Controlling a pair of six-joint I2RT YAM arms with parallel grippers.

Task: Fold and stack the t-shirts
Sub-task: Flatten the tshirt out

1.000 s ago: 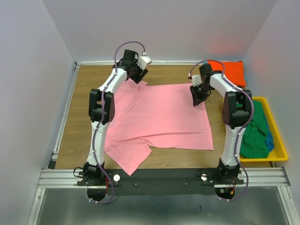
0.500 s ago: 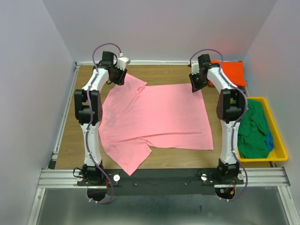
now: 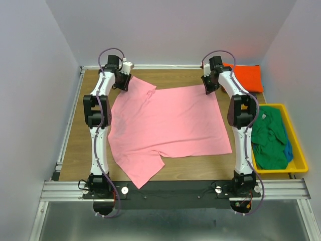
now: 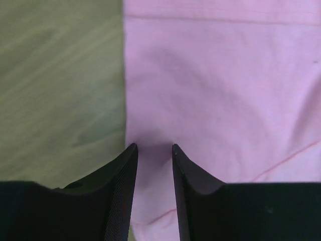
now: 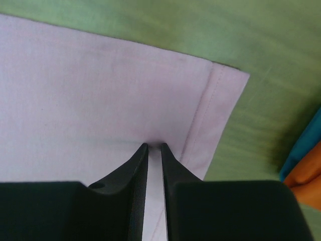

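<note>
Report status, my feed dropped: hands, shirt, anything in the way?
Pinching far right corner of pink t-shirt: right hand. Left hand part open at its far left edge. Shirt spread on table. Nothing lying on it.

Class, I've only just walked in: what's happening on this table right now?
Two robot arms are working on a plain pink cloth t-shirt spread flat on the wooden table. The left gripper has its fingers astride the shirt's far left edge with cloth in the gap; a firm grip isn't clear. The right gripper pinches the far right hem corner. A bright orange shirt lies, apparently folded, at the far right corner. A green shirt and a blue shirt sit crumpled in the yellow plastic bin.
</note>
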